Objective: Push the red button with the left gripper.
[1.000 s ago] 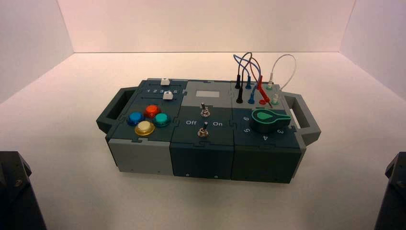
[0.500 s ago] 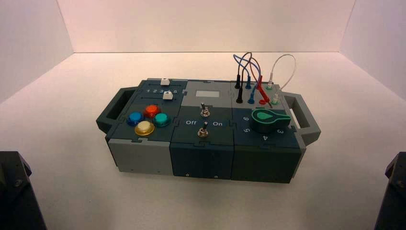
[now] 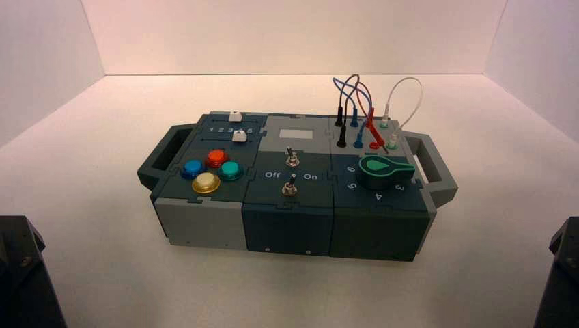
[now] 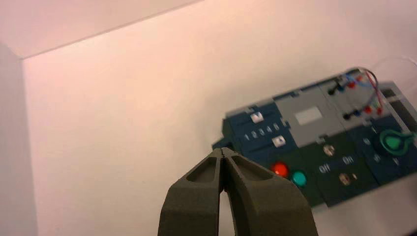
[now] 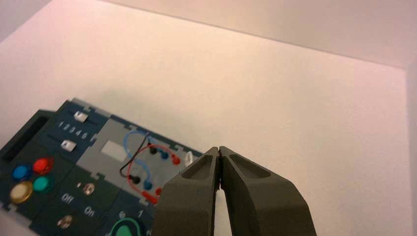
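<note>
The red button is a small glossy orange-red dome on the box's left part, at the back of a cluster with a blue button, a teal button and a yellow button. It also shows in the left wrist view and the right wrist view. My left gripper is shut and empty, well off the box at the near left; it does not show in the high view. My right gripper is shut and empty, coming down at the near right.
The box stands mid-table with a handle at each end. It bears two white sliders, two toggle switches marked Off and On, a green knob and plugged wires. White walls ring the table.
</note>
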Available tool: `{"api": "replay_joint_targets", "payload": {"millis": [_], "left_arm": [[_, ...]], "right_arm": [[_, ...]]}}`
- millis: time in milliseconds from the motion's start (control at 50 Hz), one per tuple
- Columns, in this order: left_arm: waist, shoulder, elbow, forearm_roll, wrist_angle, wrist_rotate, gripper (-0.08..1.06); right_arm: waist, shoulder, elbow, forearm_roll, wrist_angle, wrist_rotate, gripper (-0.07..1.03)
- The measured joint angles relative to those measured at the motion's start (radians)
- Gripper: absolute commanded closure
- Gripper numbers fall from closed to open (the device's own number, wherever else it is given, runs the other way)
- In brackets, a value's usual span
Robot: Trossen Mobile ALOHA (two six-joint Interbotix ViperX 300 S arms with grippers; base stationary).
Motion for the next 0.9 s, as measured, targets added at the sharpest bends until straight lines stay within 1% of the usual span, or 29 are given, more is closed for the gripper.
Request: {"api": "replay_joint_targets", "payload": {"millis": [140, 160, 300, 460, 640, 760, 900], "left_arm": [[-0.028, 0.014, 0.014, -0.002, 0.0, 0.002, 1.01], [-0.037, 0.02, 0.018, -0.002, 0.0, 0.0, 1.01], [-0.057, 0.055, 0.028, -0.003, -0.011, 0.0, 1.01], [-0.086, 0.104, 0.038, -0.012, -0.035, 0.0, 1.01], [-0.118, 0.163, 0.046, -0.02, -0.087, -0.005, 1.01], [-0.13, 0.209, 0.055, -0.031, -0.118, -0.009, 1.01], [-0.166, 0.276, 0.069, -0.046, -0.153, -0.015, 1.01]], "right_arm": [[0.04, 0.012, 0.002, 0.006, 0.006, -0.002, 0.98], [0.054, 0.021, 0.002, 0.006, 0.006, -0.002, 0.98], [0.08, 0.058, 0.002, 0.006, 0.008, -0.003, 0.98], [0.107, 0.11, 0.002, 0.008, 0.009, -0.009, 0.98], [0.124, 0.161, -0.011, 0.008, 0.008, -0.011, 0.98], [0.14, 0.198, -0.029, 0.008, 0.009, -0.012, 0.98], [0.166, 0.236, -0.041, 0.008, 0.006, -0.012, 0.98]]}}
